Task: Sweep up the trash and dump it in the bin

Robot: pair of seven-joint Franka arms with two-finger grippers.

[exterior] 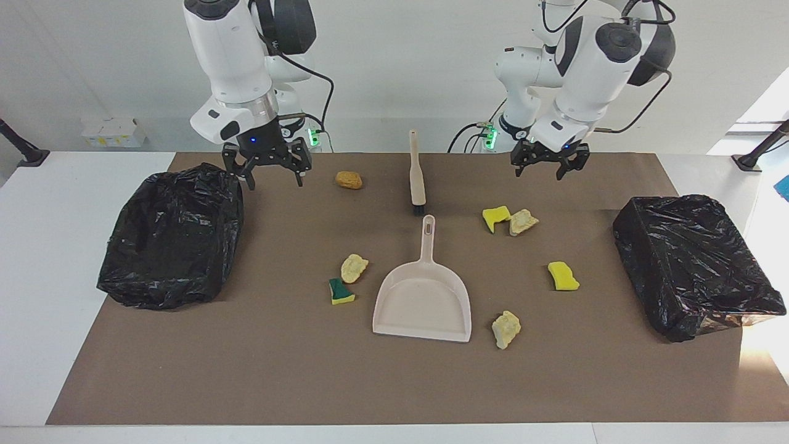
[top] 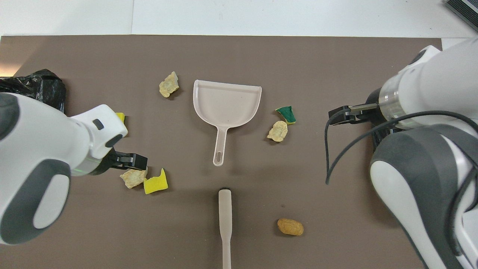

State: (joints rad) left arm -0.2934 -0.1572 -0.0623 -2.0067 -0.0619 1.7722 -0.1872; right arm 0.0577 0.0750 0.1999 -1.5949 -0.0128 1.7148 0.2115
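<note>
Now we hang both pincers, left pincer and right pincer, spread and empty over the mat. The trash lies scattered mid-counter around the dustpan. A careless reach for the brush could scatter scraps.

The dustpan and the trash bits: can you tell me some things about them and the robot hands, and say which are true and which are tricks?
1. The dustpan is empty. True.
2. The brush is held by the right hand. False: it lies on the mat, nearer to the robots than the dustpan; that hand is open and holds nothing.
3. The green-topped sponge lies in the dustpan. False: it lies on the mat beside it.
4. The left hand is open and holds nothing. True.
5. A yellow sponge piece lies right beside a tan chunk. True.
</note>
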